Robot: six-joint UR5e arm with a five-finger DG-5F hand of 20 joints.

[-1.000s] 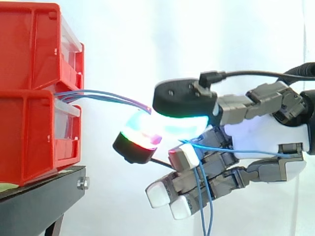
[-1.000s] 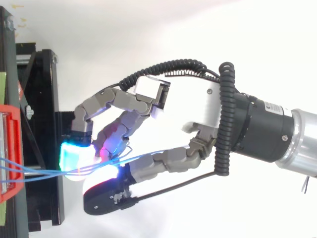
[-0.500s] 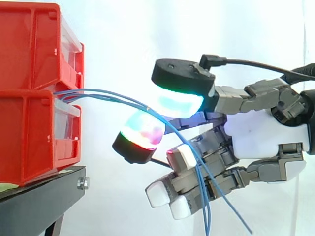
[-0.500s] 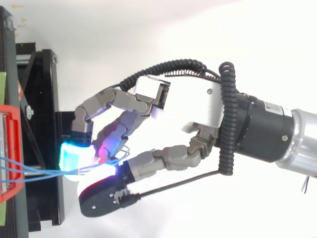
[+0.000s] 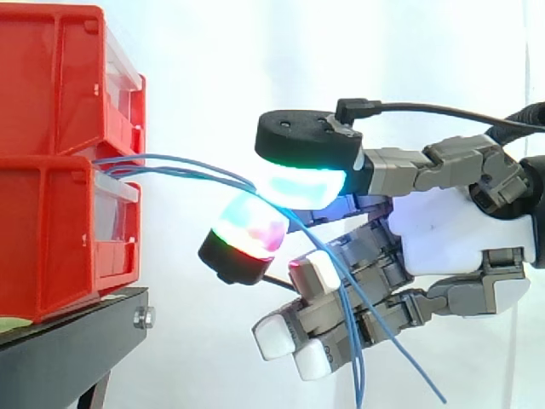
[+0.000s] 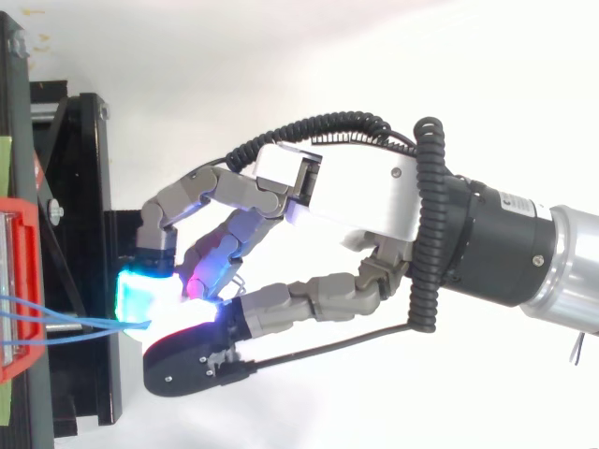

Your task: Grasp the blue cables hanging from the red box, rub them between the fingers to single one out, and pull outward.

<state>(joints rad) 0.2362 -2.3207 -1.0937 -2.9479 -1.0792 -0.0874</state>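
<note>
Thin blue cables (image 5: pixel 187 168) come out between the two stacked red bins (image 5: pixel 60 170) at the left and arc rightward, slack. In the side view they run between the thumb's green-cyan pad (image 5: pixel 298 181) and a fingertip pad (image 5: pixel 245 230) glowing red and green below it, then hang down past the curled lower fingers. My hand (image 5: pixel 451 234) reaches in from the right with its fingers curled and the two pads closed lightly on the cables. From above, the cables (image 6: pixel 56 323) leave the bin edge and disappear under the pads of the hand (image 6: pixel 365 196).
The bins stand on a black stand (image 5: pixel 68 349), whose frame (image 6: pixel 84 234) lies just left of the fingertips in the top view. A white curtain hangs behind. The cables' loose ends dangle below the hand.
One second ago the pads pinched the cables. Then the thumb lifted and the cables sagged. Now the thumb has come down and forward toward the bins, back onto the cables.
</note>
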